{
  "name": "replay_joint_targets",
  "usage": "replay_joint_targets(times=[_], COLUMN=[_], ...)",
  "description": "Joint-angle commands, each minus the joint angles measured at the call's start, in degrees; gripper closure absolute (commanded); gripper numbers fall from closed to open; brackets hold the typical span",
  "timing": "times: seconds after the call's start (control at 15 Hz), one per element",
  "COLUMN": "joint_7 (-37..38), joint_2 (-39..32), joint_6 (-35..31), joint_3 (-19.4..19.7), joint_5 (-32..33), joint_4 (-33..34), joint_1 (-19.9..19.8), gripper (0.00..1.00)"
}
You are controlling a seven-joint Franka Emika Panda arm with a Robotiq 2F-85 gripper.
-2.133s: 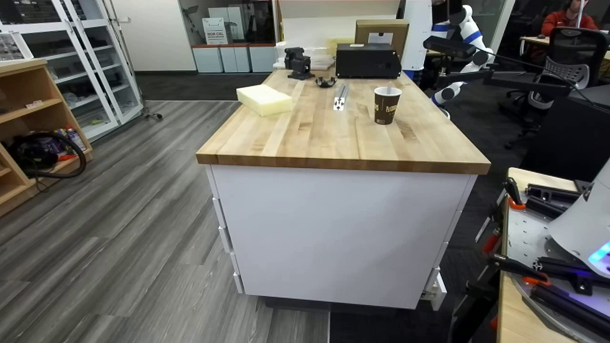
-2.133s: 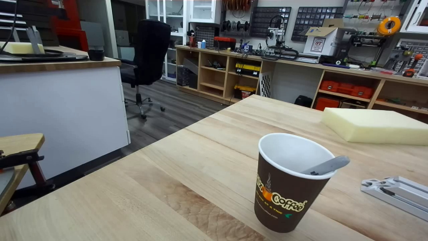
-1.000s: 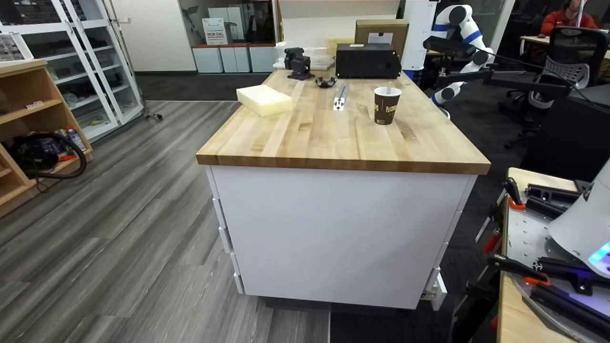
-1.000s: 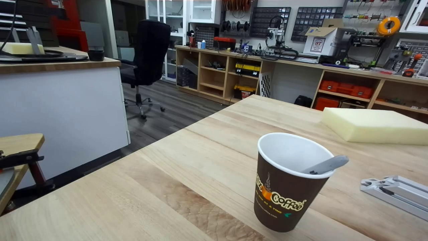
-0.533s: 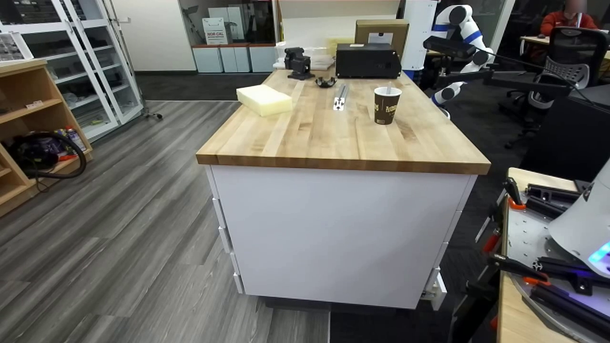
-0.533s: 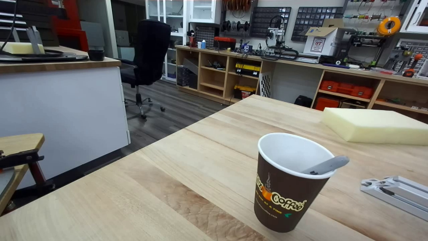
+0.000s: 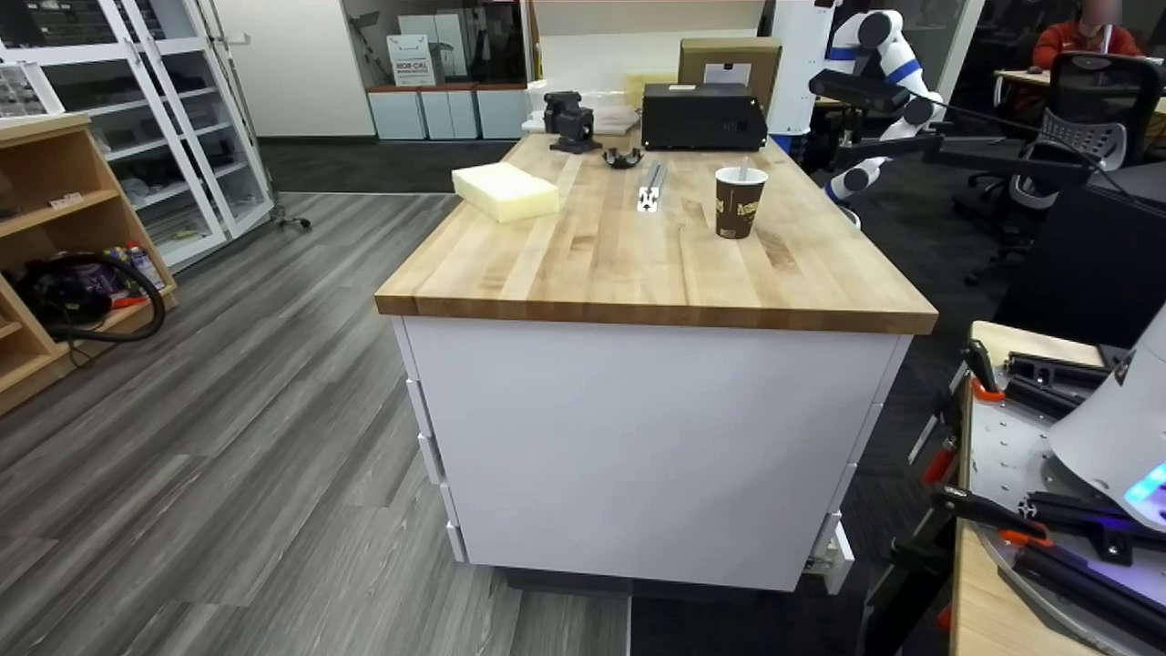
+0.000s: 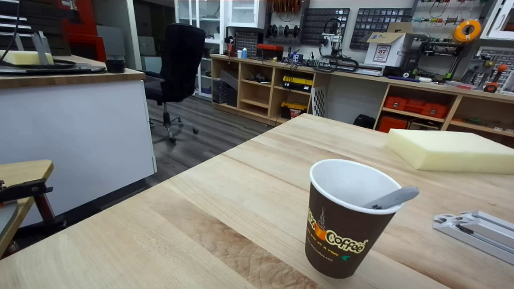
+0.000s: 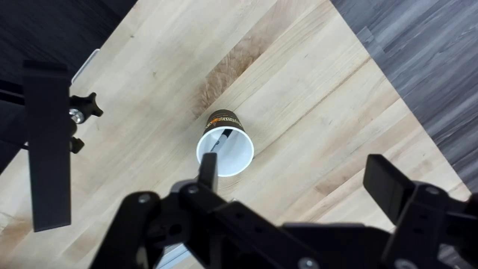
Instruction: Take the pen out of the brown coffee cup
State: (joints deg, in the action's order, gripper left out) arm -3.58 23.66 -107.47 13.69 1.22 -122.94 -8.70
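Note:
The brown coffee cup (image 8: 345,237) with a white rim stands upright on the wooden table; it also shows in an exterior view (image 7: 739,208) and in the wrist view (image 9: 224,118). The pen (image 8: 395,198) is a grey marker with a black end. It leans inside the cup, its grey end sticking out over the rim; in the wrist view the pen (image 9: 221,141) is partly hidden by the left finger (image 9: 208,170). My gripper (image 9: 293,166) is wide open and empty, above the table, the cup beyond its left fingertip. Neither exterior view shows the gripper.
A pale yellow foam block (image 8: 453,152) and an aluminium profile (image 8: 478,235) lie near the cup. A black box (image 7: 703,117) and a black vise (image 7: 570,123) stand farther back. A black bar (image 9: 48,149) with a knob shows at the table's edge in the wrist view.
A dark shape at the top edge of an exterior view, in front of the blue-and-white arm, has gone from view. The cup and pen have not moved.

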Motion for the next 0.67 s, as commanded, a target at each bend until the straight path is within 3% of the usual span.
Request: replay_joint_targets(times=[0.0,0.2,0.6], joint_7=[-6.5,-13.5,-24.4], joint_2=[-5.6,-10.4,-16.9], joint_6=[-2.6,-0.9,2.0], joint_3=[-0.2,-0.3,0.7], joint_5=[-3.2,-4.0,2.5], joint_4=[2.3,4.4,8.6], joint_1=[2.2,3.0,0.2], gripper=[0.00,0.00,0.00])
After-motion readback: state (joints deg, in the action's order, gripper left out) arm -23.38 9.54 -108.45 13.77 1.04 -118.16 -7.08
